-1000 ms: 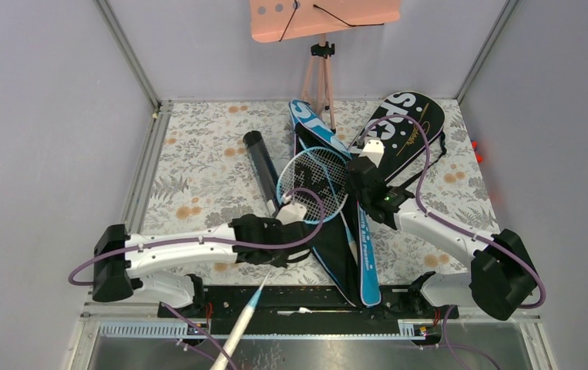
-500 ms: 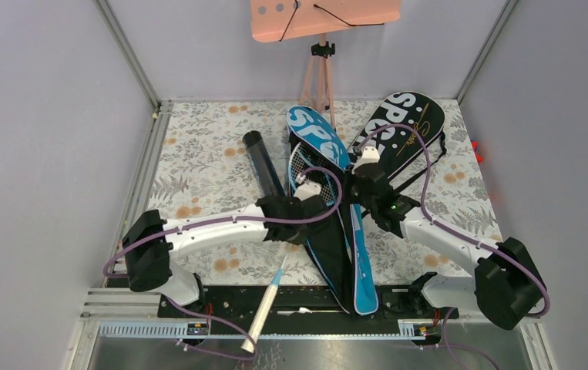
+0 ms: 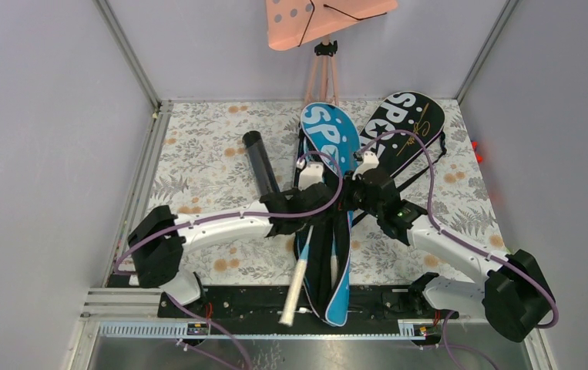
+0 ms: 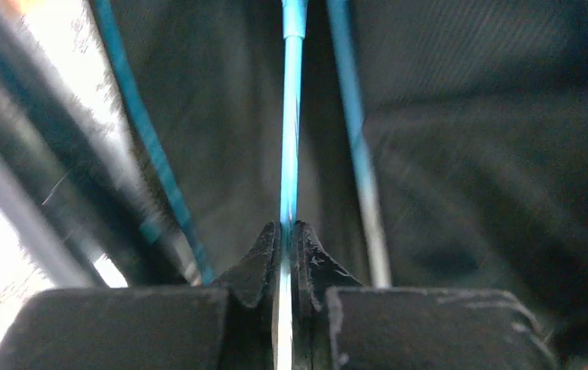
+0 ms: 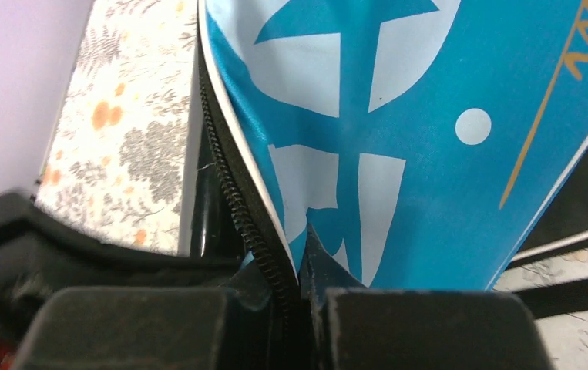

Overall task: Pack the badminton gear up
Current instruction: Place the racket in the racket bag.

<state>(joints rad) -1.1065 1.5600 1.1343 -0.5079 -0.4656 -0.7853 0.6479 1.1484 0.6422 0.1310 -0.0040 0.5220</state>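
Top external: the racket, whose light-blue hoop lay bare a second ago, now has its head hidden under the blue bag flap (white lettering reads "SPO"), handle toward the near counter edge; left jaws pinch its thin blue shaft; right jaws clamp the bag's zipper edge; the black bag alongside also shows "SPO".

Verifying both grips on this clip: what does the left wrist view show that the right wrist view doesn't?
Left wrist only: the left claw shut on a thin light-blue racket shaft, with dark fabric behind it. Right wrist only: the right claw pinching the blue bag at its edge beside the zipper, with the floral table cover at left. Both: a claw closed on its piece of gear, seen close up.
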